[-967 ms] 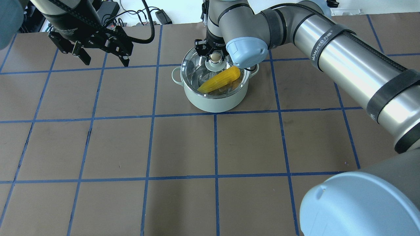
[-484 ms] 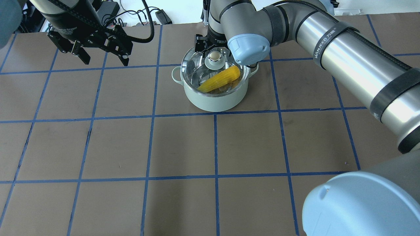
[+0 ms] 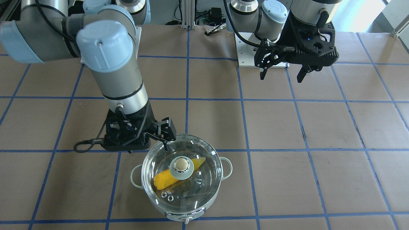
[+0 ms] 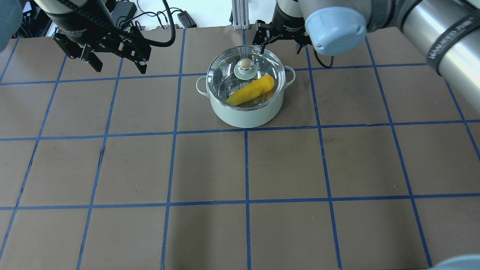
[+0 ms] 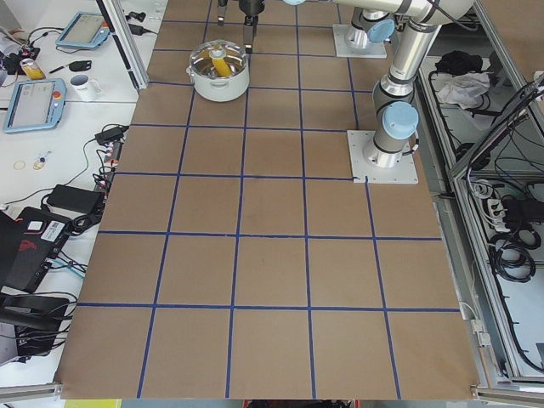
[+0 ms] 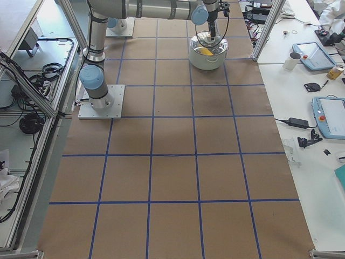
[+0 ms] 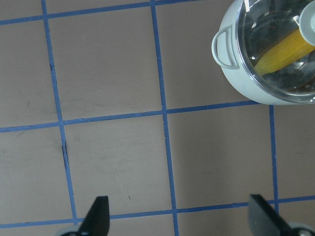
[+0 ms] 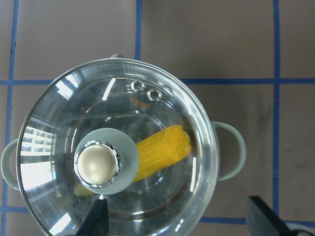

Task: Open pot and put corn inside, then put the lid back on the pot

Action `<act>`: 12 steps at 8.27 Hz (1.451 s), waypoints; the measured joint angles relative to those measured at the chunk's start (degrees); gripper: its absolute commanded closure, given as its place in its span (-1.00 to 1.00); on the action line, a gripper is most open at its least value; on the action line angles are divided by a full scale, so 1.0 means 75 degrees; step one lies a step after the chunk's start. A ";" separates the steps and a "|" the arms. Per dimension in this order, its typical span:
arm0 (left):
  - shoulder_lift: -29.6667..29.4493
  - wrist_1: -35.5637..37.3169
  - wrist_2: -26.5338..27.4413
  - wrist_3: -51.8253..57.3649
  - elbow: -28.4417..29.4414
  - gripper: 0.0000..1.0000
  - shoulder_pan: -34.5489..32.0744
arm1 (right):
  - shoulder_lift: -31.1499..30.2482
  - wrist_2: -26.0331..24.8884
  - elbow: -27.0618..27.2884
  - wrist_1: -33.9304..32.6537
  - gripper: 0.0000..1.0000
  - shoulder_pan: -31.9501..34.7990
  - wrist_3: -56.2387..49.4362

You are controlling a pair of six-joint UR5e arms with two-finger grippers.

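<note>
The pale grey-green pot [image 4: 243, 114] stands on the table, far of centre. The clear glass lid [image 4: 225, 73] sits on it, beige knob [image 4: 244, 64] up. The yellow corn [image 4: 252, 90] lies inside, seen through the glass. My right gripper [image 4: 279, 45] is open and empty, above the pot's right rim; its wrist view looks down on the lid [image 8: 162, 123] and corn [image 8: 162, 150]. My left gripper [image 4: 120, 69] is open and empty, well to the pot's left; the pot [image 7: 246, 83] shows at the top right of its wrist view.
The brown table [image 4: 210, 168] has a blue tape grid. Cables and a power brick [image 4: 186, 18] lie past the far edge. In the side views, benches with tablets and a mug [image 5: 83, 85] stand beyond the table's far side.
My right gripper has let go of the lid's knob and drawn up and back to the right. The lid rests on the pot. The left arm has barely moved.
</note>
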 measured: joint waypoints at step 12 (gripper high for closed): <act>0.0104 -0.0241 0.0006 0.0020 0.0012 -1.00 0.0211 | -0.2883 -0.0091 0.1133 0.2352 -1.00 -0.1405 -0.0728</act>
